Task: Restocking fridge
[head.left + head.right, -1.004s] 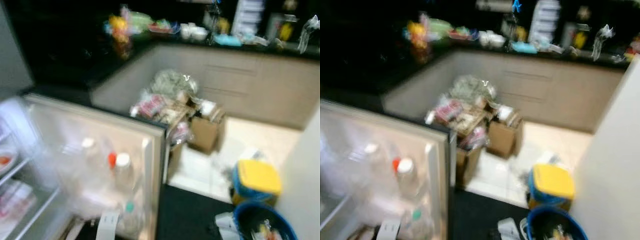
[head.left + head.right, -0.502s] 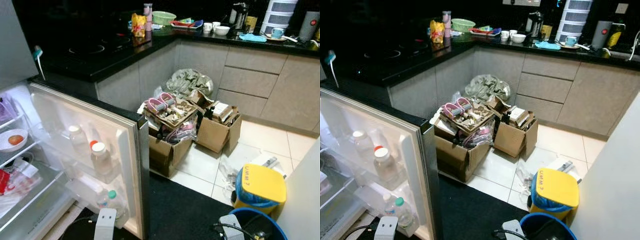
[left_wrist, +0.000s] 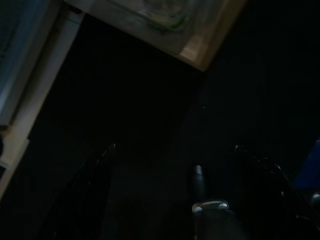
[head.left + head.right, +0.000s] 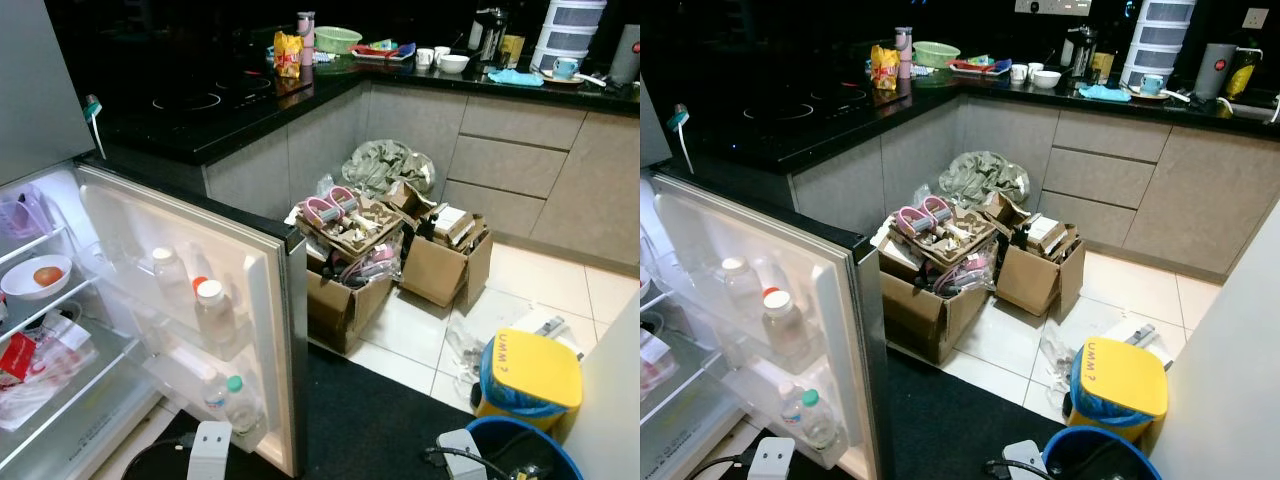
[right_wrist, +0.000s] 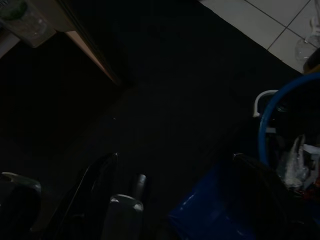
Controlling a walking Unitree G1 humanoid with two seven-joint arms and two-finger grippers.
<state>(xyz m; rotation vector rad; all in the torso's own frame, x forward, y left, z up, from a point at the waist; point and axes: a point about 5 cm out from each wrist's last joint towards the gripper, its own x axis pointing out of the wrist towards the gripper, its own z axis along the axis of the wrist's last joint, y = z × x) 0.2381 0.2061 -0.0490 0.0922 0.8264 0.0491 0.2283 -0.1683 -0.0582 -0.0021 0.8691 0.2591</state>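
The fridge door [image 4: 240, 290] stands wide open at about eight o'clock in the head views, with bottles [image 4: 213, 318] racked on its inner shelves and a white bowl [image 4: 35, 278] on a fridge shelf at nine o'clock. Both arms hang low over the dark floor mat [image 4: 940, 410]. The left gripper [image 3: 172, 150] has its fingers spread, empty and touching nothing. The right gripper [image 5: 175, 160] is likewise released, beside a blue bucket [image 5: 280, 150]. Cardboard boxes [image 4: 345, 290] sit at twelve o'clock.
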